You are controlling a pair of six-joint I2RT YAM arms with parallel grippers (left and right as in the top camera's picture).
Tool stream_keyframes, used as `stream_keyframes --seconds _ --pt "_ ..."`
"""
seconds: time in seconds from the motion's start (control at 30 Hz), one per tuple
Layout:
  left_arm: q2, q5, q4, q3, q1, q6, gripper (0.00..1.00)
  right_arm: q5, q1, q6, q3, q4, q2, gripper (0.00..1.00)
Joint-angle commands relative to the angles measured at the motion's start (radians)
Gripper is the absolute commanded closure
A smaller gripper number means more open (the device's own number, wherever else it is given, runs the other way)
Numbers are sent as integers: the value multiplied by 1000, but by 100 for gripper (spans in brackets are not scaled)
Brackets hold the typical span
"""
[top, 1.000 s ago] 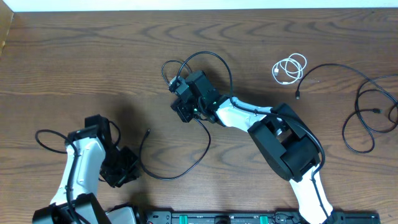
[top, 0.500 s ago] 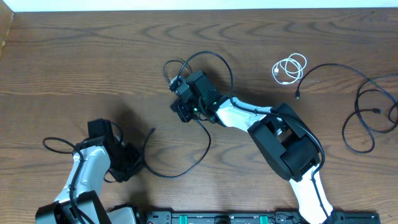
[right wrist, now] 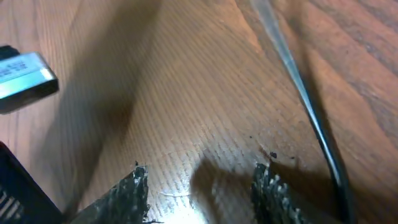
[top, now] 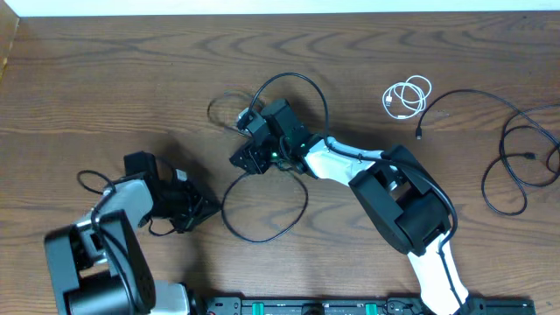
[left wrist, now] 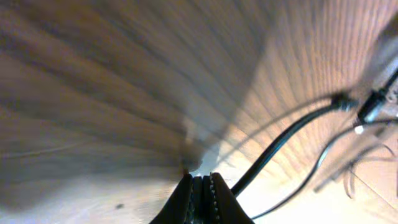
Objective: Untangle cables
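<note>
A thin black cable [top: 255, 238] lies in a wide loop on the wooden table between the two arms, with a second loop [top: 293, 76] behind the right wrist. My left gripper [top: 206, 208] is shut at the loop's left side; in the left wrist view its jaws [left wrist: 200, 178] are pressed together on a dark strand, and the cable [left wrist: 280, 144] runs away up to the right. My right gripper [top: 238, 158] is open over bare wood [right wrist: 202, 180], with the cable [right wrist: 311, 118] just outside its right finger. A motor of my left gripper shows to its left.
A coiled white cable [top: 408, 94] lies at the back right. More black cables [top: 516, 157] spread toward the right edge, one with its plug end [top: 420, 134] near the white coil. The arm bases stand along the front edge.
My right gripper has opened and let go of the cable. My left gripper swung right and up while shut, and the cable's loop shifted and rounded out between the arms.
</note>
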Motion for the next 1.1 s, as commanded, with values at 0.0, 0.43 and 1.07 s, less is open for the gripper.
stream_keyframes --seconds 0.0,0.43,1.07 --pt "82 -144 6 -53 -3 39 91 8 -1 3 -12 -37 6 50" --pt "82 -145 8 -53 -3 42 89 -241 -87 -90 -12 -97 6 56" --pt "82 -145 13 -53 -3 42 87 -127 -50 -522 -1 -206 6 59"
